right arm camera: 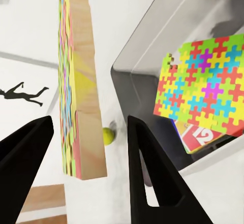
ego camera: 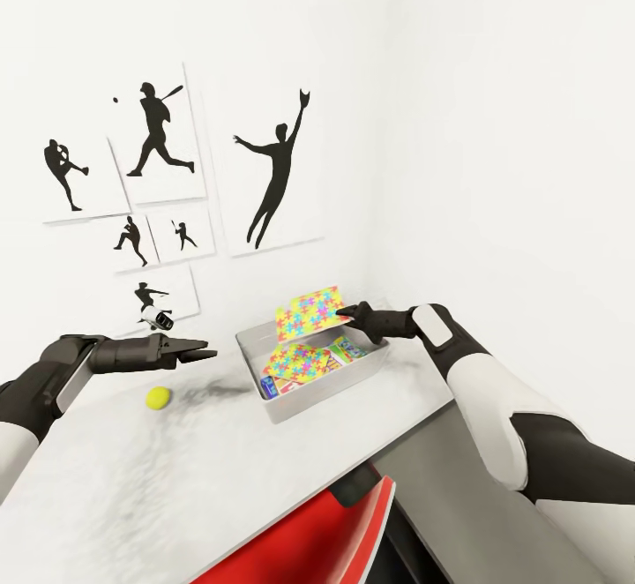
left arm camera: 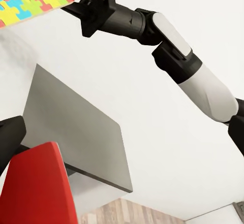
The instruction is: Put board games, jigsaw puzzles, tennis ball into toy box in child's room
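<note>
Two thin jigsaw sheets [ego camera: 309, 312], one in grey tub [ego camera: 328, 395], one between wide-open right jaws; left jaws open, empty.

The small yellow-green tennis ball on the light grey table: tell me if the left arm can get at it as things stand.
Probably yes. The small yellow-green tennis ball lies alone on the light grey table, just below and near the left gripper, whose fingers look parted and empty. Nothing stands between them; the light grey toy box sits off to the side.

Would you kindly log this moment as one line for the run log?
right gripper: open around second jigsaw over toy box | left gripper: empty | tennis ball: on table
</note>
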Controlling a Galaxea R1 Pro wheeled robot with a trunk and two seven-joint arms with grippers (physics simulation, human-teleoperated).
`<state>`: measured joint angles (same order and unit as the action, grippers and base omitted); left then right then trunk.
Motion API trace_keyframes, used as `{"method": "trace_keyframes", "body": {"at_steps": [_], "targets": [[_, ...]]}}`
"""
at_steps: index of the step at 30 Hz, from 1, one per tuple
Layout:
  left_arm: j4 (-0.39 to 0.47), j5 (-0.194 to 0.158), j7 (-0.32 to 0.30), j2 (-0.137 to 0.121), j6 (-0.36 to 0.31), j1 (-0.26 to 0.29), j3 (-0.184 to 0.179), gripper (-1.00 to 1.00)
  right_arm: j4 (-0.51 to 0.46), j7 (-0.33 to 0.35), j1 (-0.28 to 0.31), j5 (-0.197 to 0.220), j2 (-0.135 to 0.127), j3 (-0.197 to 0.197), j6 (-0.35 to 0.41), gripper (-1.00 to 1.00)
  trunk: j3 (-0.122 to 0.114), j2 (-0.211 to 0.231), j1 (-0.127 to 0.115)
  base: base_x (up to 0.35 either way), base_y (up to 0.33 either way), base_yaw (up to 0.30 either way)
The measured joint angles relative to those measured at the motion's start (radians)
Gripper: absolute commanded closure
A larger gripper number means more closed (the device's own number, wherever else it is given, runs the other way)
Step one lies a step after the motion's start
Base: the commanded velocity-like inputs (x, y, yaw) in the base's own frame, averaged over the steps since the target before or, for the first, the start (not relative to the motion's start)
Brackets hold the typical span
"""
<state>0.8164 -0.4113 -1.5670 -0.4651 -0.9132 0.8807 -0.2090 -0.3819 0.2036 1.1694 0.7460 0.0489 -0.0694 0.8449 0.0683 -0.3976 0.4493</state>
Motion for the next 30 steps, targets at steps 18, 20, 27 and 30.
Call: {"method": "trace_keyframes", "body": {"at_steps": [18, 20, 27, 30], "targets": [[0.0, 0.0, 0.0, 0.0, 0.0, 0.0, 0.0, -1.0, 0.0, 0.001, 0.0, 0.001, -0.005, 0.001, 0.0, 1.0, 0.0, 0.0, 0.0, 0.034, 0.0, 0.0], [0.0, 0.0, 0.0, 0.0, 0.0, 0.0, 0.0, -1.0, 0.0, 0.002, 0.0, 0.0, -0.005, 0.001, 0.0, 1.0, 0.0, 0.0, 0.0, 0.033, 0.0, 0.0], [0.0, 0.0, 0.0, 0.0, 0.0, 0.0, 0.0, -1.0, 0.0, 0.003, -0.001, -0.001, -0.005, 0.001, -0.001, 1.0, 0.0, 0.0, 0.0, 0.143, 0.0, 0.0], [0.0, 0.0, 0.0, 0.0, 0.0, 0.0, 0.0, -1.0, 0.0, 0.003, -0.001, -0.001, -0.005, 0.001, -0.001, 1.0, 0.0, 0.0, 0.0, 0.061, 0.0, 0.0]]}}
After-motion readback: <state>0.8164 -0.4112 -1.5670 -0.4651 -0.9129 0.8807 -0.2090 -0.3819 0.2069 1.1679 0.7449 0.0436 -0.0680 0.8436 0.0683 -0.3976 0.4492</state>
